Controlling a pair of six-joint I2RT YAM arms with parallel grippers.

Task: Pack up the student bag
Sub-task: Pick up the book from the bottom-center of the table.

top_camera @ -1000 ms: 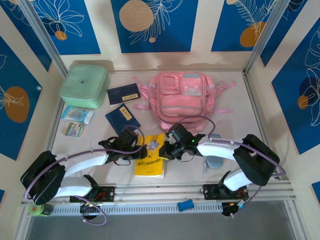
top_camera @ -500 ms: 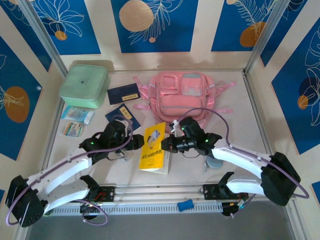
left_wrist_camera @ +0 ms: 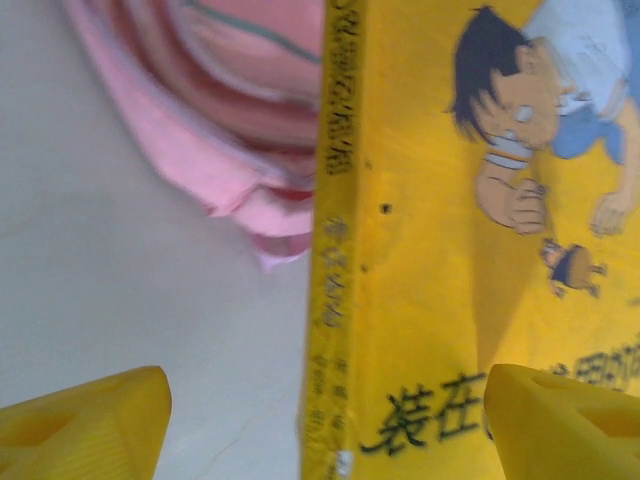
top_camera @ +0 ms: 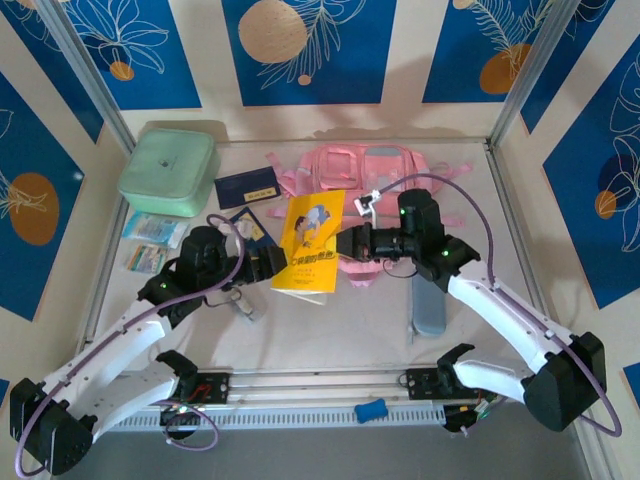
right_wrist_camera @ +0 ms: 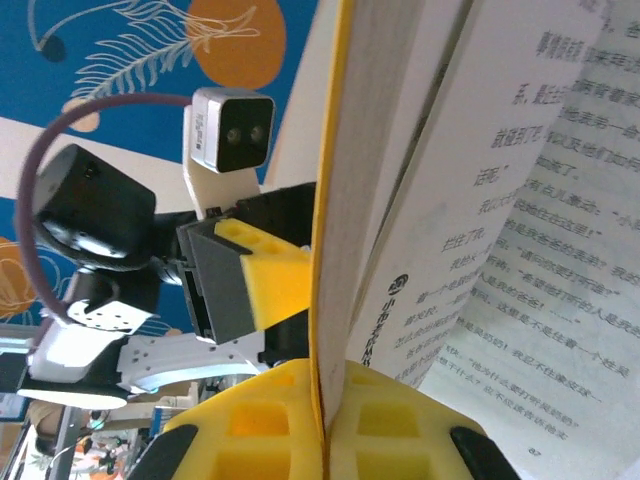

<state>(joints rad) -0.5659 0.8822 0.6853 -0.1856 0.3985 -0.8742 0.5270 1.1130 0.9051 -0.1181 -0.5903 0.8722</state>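
Over the pale table (top_camera: pixel 340 330), the right gripper (top_camera: pixel 347 243) clamps the yellow book (top_camera: pixel 312 240) by its edge, likely to carry it into the student bag (top_camera: pixel 395 165). Beside it, the left gripper (top_camera: pixel 278 262) gapes wide, empty.

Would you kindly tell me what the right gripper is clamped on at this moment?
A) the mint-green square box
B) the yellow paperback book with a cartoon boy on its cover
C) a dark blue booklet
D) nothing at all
B: in the right wrist view the right gripper is shut on the yellow paperback book, the cover's edge pinched in its closed jaws while the pages fan open beside it.
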